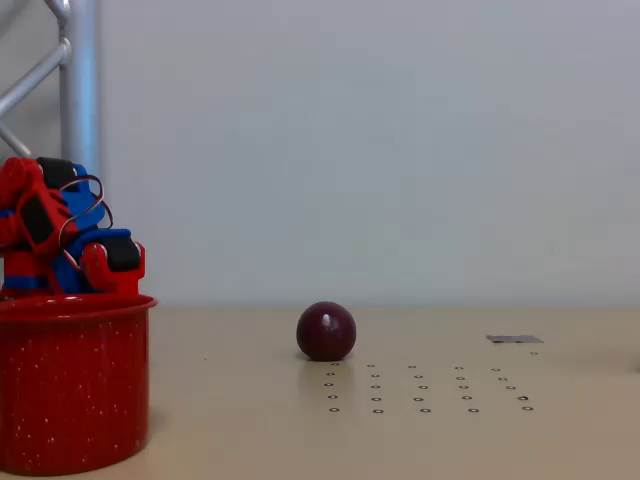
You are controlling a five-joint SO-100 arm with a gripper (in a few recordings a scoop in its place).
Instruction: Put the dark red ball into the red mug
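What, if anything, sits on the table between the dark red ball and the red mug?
Nothing visible does. In the fixed view the dark red ball rests on bare table, apart from the red mug at the left. The arm sits folded behind the mug.

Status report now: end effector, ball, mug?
Arm folded behind red mug, end effector unclear. Dark red ball free on table. Path clear.
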